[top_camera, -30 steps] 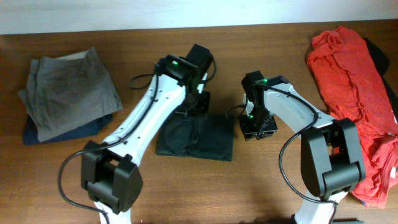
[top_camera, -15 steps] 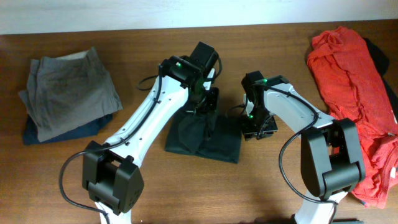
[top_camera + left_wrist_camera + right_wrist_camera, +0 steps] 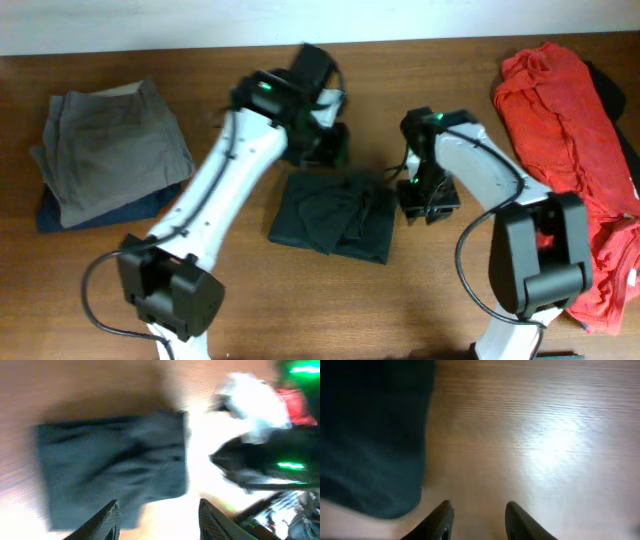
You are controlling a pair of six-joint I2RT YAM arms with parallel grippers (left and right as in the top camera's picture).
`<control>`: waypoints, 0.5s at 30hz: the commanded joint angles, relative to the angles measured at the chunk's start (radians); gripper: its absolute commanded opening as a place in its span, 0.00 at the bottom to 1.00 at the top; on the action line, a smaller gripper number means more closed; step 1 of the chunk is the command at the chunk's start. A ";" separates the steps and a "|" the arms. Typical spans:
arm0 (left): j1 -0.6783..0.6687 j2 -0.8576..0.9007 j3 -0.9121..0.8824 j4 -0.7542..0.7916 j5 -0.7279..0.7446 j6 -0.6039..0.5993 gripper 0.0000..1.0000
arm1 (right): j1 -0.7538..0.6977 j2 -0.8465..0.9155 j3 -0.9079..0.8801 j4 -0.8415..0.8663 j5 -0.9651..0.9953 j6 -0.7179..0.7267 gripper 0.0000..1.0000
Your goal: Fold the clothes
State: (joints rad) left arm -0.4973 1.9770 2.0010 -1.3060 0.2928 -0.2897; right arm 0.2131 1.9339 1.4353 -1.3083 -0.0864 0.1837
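Observation:
A dark green garment [image 3: 335, 215] lies folded and a little rumpled on the table's middle. It also shows in the left wrist view [image 3: 112, 465] and at the left of the right wrist view [image 3: 370, 435]. My left gripper [image 3: 325, 152] hovers just behind the garment's far edge, open and empty [image 3: 160, 522]. My right gripper [image 3: 428, 198] is just right of the garment, open and empty over bare wood [image 3: 479, 520]. Both wrist views are blurred.
A pile of red clothes [image 3: 570, 150] lies along the right edge, with something dark under it. A folded stack, grey-olive [image 3: 110, 150] over navy [image 3: 95, 212], sits at the left. The wooden table [image 3: 300, 310] shows bare wood along the front.
My left gripper has let go of the dark garment and lifted back toward the far side. The garment slid right and settled flatter. My right gripper shifted slightly right.

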 commanded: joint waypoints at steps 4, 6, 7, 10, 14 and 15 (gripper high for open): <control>0.186 0.005 0.000 -0.018 -0.235 0.034 0.50 | 0.025 -0.085 0.187 -0.042 -0.174 -0.076 0.40; 0.238 0.006 -0.031 -0.003 -0.230 0.029 0.50 | 0.071 -0.089 0.193 -0.031 -0.220 -0.075 0.40; 0.247 0.006 -0.042 -0.002 -0.228 0.025 0.50 | 0.090 -0.087 0.191 -0.027 -0.220 -0.075 0.40; 0.265 0.006 -0.102 0.004 -0.203 0.026 0.50 | 0.181 -0.085 0.173 0.017 -0.217 -0.074 0.41; 0.264 0.007 -0.202 0.038 -0.203 0.026 0.50 | 0.288 -0.085 0.154 0.107 -0.164 -0.005 0.43; 0.264 0.007 -0.227 0.051 -0.201 0.026 0.50 | 0.314 -0.085 0.146 0.129 -0.129 0.017 0.45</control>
State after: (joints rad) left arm -0.2287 1.9770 1.8431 -1.2766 0.0925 -0.2760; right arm 0.4637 1.8576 1.6070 -1.2110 -0.2710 0.1398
